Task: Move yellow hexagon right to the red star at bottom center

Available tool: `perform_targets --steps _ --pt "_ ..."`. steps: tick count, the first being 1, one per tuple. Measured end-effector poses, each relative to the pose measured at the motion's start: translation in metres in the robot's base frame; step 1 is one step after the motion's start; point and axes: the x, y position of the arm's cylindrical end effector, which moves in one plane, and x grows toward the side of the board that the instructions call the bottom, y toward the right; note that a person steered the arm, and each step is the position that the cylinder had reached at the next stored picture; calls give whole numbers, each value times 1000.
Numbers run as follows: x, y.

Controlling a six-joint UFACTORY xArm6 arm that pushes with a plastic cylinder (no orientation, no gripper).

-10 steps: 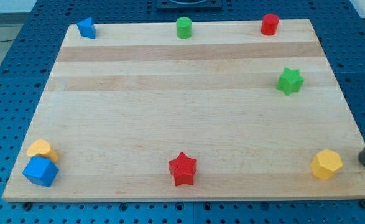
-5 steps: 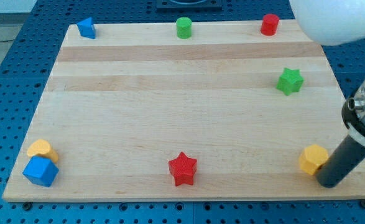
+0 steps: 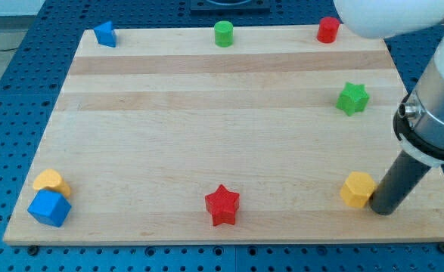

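The yellow hexagon (image 3: 357,189) lies on the wooden board near the bottom right. My tip (image 3: 383,210) touches its right side, the dark rod rising to the view's right. The red star (image 3: 222,205) sits at the bottom centre, well to the left of the hexagon.
A green star (image 3: 352,98) lies at the right above the hexagon. A red cylinder (image 3: 328,29), a green cylinder (image 3: 223,34) and a blue block (image 3: 105,34) line the top edge. A yellow block (image 3: 51,182) and a blue cube (image 3: 49,208) sit at the bottom left. The arm's white body (image 3: 392,15) fills the top right corner.
My tip has come in from the right edge and pushed the yellow hexagon leftward along the bottom of the board, toward the red star. The other blocks have not moved.
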Motion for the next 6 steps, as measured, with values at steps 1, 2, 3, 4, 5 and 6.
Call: perform_targets --steps 1,2,3,4,5,6 --pt "-11 7" --pt "-23 -3" --pt "-23 -39" --pt "-22 -72" --pt "-37 -74" --pt "-44 -84"
